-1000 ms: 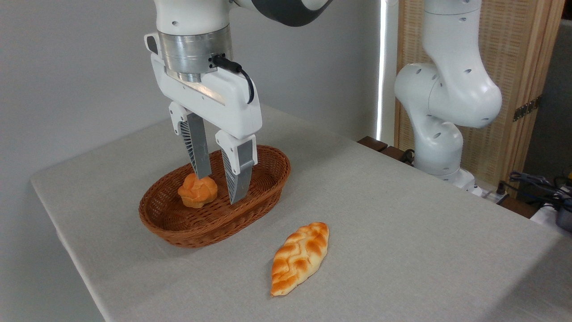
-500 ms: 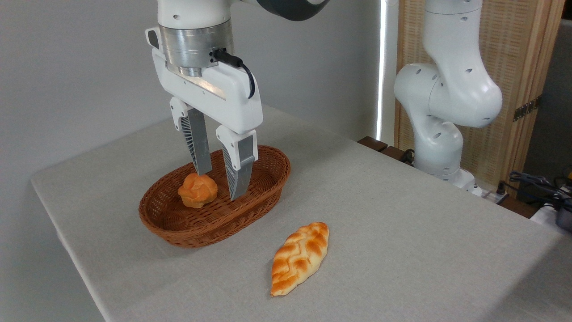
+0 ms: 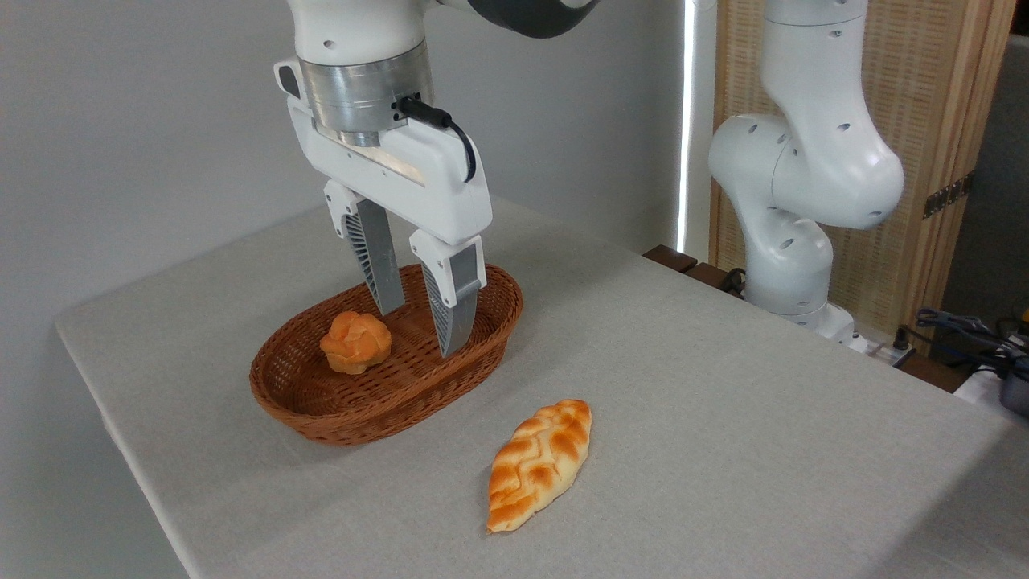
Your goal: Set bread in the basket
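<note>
Tool [image 3: 424,331] hangs over the basket [image 3: 338,422] at centre left of frame, its 2 fingers spread and empty. 1 small round bun [image 3: 355,342] sits inside the basket. Bread [image 3: 539,464] lies on the desk [image 3: 723,418] at lower centre, just beside the basket. Step: reach. Next move needs travel to the loaf, descent, fingers straddling its width.

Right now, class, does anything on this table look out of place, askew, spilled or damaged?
Nothing looks damaged or spilled. The braided bread lies whole on the table, outside the basket, which holds only a small bun. The open gripper hangs empty above the basket.
</note>
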